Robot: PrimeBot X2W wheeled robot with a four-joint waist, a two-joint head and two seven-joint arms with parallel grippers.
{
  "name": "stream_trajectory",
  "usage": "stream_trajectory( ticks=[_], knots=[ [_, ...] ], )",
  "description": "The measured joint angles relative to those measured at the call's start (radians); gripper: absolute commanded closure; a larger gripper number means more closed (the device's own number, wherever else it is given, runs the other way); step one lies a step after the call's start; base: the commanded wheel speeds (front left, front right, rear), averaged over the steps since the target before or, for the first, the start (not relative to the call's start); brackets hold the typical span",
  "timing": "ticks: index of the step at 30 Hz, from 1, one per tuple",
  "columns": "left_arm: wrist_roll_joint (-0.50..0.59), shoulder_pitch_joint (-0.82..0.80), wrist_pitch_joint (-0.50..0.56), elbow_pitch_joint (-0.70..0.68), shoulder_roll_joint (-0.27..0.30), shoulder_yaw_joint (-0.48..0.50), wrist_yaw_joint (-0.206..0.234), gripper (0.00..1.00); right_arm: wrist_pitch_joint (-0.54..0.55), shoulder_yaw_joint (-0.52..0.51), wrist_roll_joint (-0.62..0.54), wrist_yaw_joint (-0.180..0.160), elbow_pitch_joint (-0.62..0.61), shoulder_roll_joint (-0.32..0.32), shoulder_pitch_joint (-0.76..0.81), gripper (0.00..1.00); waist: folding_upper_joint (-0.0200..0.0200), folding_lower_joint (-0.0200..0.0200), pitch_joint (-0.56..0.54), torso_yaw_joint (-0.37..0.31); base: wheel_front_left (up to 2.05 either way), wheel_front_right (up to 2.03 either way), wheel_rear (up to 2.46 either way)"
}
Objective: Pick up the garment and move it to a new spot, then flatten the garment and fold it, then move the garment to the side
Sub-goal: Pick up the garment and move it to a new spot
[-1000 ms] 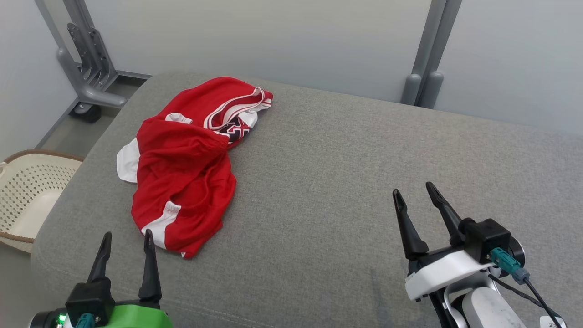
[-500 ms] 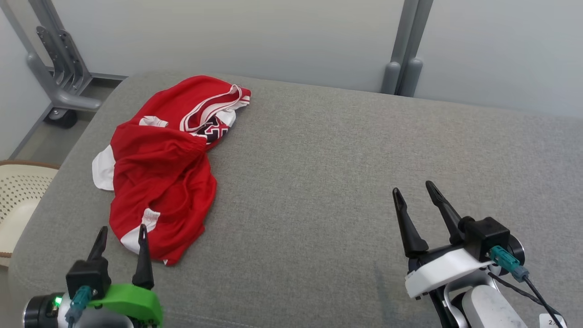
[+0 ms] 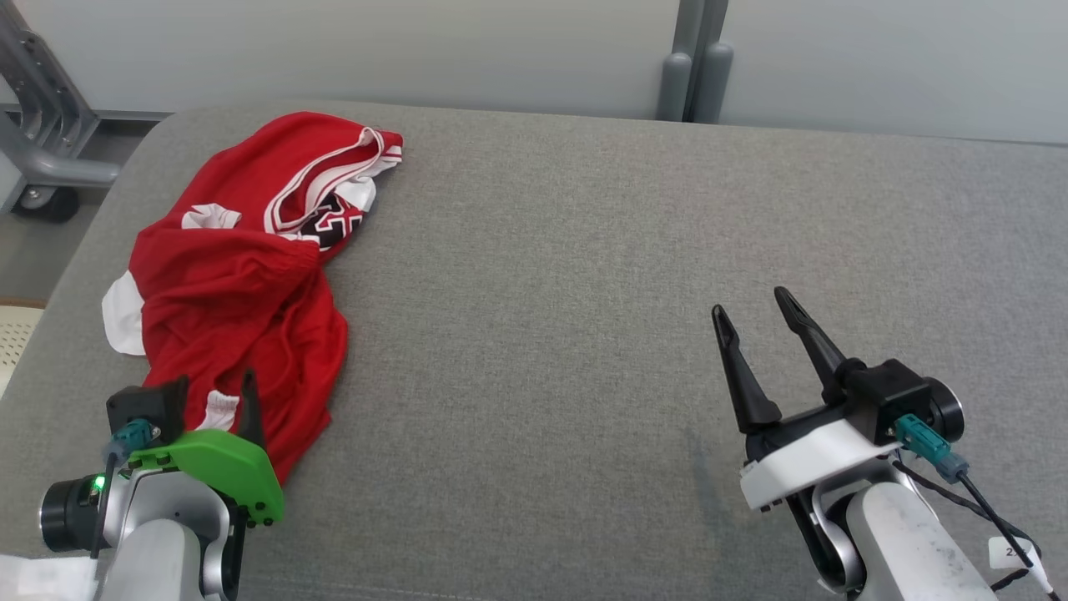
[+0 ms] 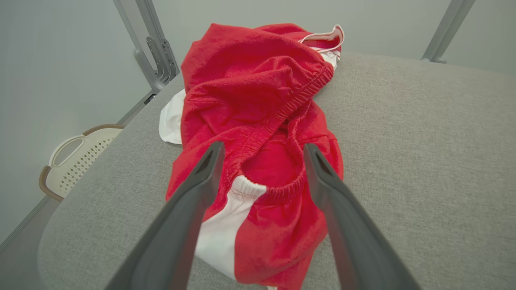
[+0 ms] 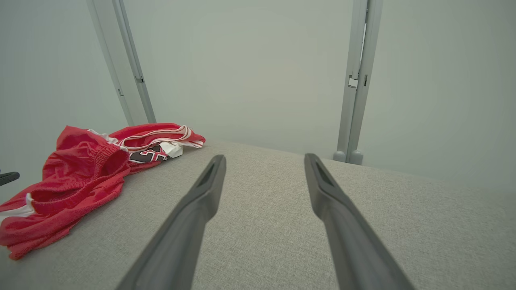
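1. Faces a broad desk [image 3: 584,250], padded, covered in grey woven fabric, rounded at the corners.
2. Backs onto pale grey-white wall panels [image 3: 417,50], plain and matt.
3. Shows a grey metal double post [image 3: 692,75] rising between two panels at the desk's far edge.
4. At the far left, shows a grey metal frame foot [image 3: 50,171] below an upright plate pierced with holes, set on a dark caster [image 3: 37,203].
5. Beside the desk's left end, drops to a smooth grey floor [image 3: 33,259].
6. On that floor, just beside the desk, holds a cream perforated basket [image 4: 72,161] with a brown rim and a handle slot.
7. Lit softly and evenly.
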Motion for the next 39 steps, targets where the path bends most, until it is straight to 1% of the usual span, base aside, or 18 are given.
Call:
stream_trajectory(
  ticks=[6, 10, 16, 17, 30, 35, 36, 37, 38, 39],
  knots=[
    [-0.006, -0.071, 0.07, 0.081, 0.005, 0.006, 0.001, 0.0, 0.0, 0.003, -0.009, 0.009, -0.01, -0.006, -0.046, 0.0, 0.0, 0.0001, 0.053, -0.031, 0.0, 0.0, 0.0],
    [-0.011, -0.114, 0.109, 0.132, 0.006, 0.027, 0.018, 0.0, 0.0, 0.005, -0.014, 0.01, -0.015, -0.006, -0.072, 0.0, 0.0, 0.0001, 0.089, -0.051, 0.0, 0.0, 0.0],
    [-0.007, -0.175, 0.127, 0.183, 0.015, 0.056, 0.045, 0.0, 0.0, 0.007, -0.016, 0.018, -0.017, -0.007, -0.104, 0.0, 0.0, 0.0001, 0.14, -0.076, 0.0, 0.0, 0.0],
    [0.005, -0.194, 0.132, 0.198, 0.025, 0.063, 0.052, 0.0, 0.0, 0.007, -0.016, 0.018, -0.017, -0.007, -0.113, 0.0, 0.0, 0.0001, 0.154, -0.083, 0.0, 0.0, 0.0],
    [0.034, -0.262, 0.214, 0.328, 0.04, 0.1, 0.067, 0.0, 0.0, 0.011, -0.017, 0.026, -0.016, -0.008, -0.152, 0.0, 0.0, 0.0001, 0.224, -0.115, 0.0, 0.0, 0.0],
    [0.036, -0.298, 0.224, 0.357, 0.04, 0.122, 0.071, 0.0, 0.0, 0.013, -0.017, 0.03, -0.014, -0.007, -0.166, 0.0, 0.0, 0.0001, 0.24, -0.125, 0.0, 0.0, 0.0],
    [0.04, -0.304, 0.227, 0.362, 0.04, 0.124, 0.072, 0.38, 0.0, 0.012, -0.017, 0.03, -0.013, -0.007, -0.167, 0.0, 0.0, 0.0001, 0.241, -0.126, 0.0, 0.0, 0.0],
    [0.041, -0.309, 0.231, 0.367, 0.04, 0.125, 0.072, 0.59, 0.0, 0.011, -0.017, 0.03, -0.011, -0.007, -0.168, 0.0, 0.0, 0.0001, 0.242, -0.127, 0.0, 0.0, 0.0],
    [0.041, -0.313, 0.231, 0.37, 0.04, 0.125, 0.072, 1.0, 0.0, 0.011, -0.017, 0.03, -0.009, -0.007, -0.17, 0.0, 0.0, 0.0001, 0.243, -0.127, 0.0, 0.0, 0.0],
    [0.042, -0.316, 0.23, 0.374, 0.04, 0.125, 0.072, 1.0, 0.0, 0.01, -0.017, 0.03, -0.007, -0.007, -0.173, 0.0, 0.0, 0.0001, 0.243, -0.127, 0.0, 0.0, 0.0]
  ],
)
